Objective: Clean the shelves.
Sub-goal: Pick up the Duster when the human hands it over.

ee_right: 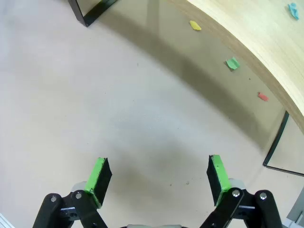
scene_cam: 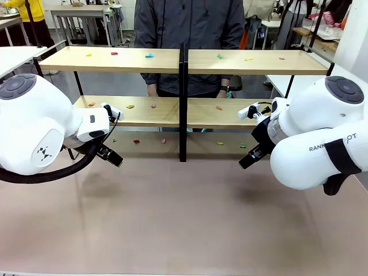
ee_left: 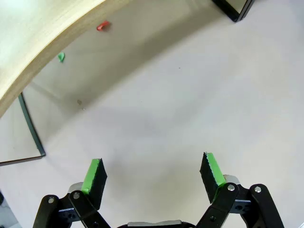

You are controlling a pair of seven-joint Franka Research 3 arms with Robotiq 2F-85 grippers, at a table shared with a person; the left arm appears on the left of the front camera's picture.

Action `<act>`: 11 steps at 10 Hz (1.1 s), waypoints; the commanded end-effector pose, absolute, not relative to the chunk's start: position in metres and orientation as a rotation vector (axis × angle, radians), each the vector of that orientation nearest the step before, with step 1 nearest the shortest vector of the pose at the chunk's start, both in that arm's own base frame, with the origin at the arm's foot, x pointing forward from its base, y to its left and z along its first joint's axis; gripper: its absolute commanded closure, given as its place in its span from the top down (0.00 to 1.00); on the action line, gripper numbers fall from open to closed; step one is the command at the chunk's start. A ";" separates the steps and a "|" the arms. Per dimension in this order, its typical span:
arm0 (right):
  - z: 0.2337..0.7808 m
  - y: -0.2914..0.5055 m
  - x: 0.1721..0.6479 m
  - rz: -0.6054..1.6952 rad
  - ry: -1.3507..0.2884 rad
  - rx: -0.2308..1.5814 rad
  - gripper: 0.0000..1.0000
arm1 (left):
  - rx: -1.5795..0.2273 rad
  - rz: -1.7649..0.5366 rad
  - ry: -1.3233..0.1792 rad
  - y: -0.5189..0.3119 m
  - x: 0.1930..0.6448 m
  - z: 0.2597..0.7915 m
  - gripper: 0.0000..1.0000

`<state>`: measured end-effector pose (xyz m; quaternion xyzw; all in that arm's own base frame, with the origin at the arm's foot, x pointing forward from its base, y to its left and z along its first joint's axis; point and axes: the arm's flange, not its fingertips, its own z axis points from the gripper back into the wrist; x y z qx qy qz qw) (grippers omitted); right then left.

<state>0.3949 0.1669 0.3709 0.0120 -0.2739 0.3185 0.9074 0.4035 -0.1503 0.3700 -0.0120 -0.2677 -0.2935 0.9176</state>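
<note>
Beige tabletop point(scene_cam: 184, 224) filled the near half of the front view, and along its far edge stood the shelves point(scene_cam: 155, 112), two long tiers of light-wood boards on thin black tube frames, with a person in a dark grey jacket point(scene_cam: 190, 23) behind them. Small coloured scraps point(scene_cam: 149, 56) lay scattered on both boards and on the table under the lower one. The left gripper point(scene_cam: 109, 155) hung low at the left near the shelves' front, the right gripper point(scene_cam: 250, 156) likewise at the right, neither touching anything. From the left wrist, the green-padded jaws stood wide and empty over bare table, with a red scrap point(ee_left: 102, 25) and a green scrap point(ee_left: 61, 57) lying far ahead beneath the board's edge. From the right wrist, the jaws were equally wide and empty, a yellow scrap point(ee_right: 195, 25) among those under the board. Cleaning looked barely begun; the step seemed to be the approach, and the next move would call for picking one scrap and pinching so thin a bit cleanly off the surface.
</note>
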 end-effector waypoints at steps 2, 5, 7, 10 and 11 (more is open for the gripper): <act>0.371 0.167 0.395 0.657 -0.565 0.025 1.00 | -0.024 -0.605 -0.551 -0.151 0.403 0.370 1.00; 0.382 0.171 0.393 0.666 -0.526 0.002 1.00 | -0.080 -0.676 -0.529 -0.145 0.392 0.383 1.00; 0.419 0.152 0.371 0.661 -0.514 0.040 1.00 | -0.123 -0.741 -0.525 -0.120 0.358 0.420 1.00; 0.510 0.094 0.307 0.650 -0.603 0.166 1.00 | -0.215 -0.916 -0.663 -0.066 0.284 0.493 1.00; 0.541 0.070 0.284 0.675 -0.643 0.186 1.00 | -0.297 -1.007 -0.727 -0.042 0.259 0.515 1.00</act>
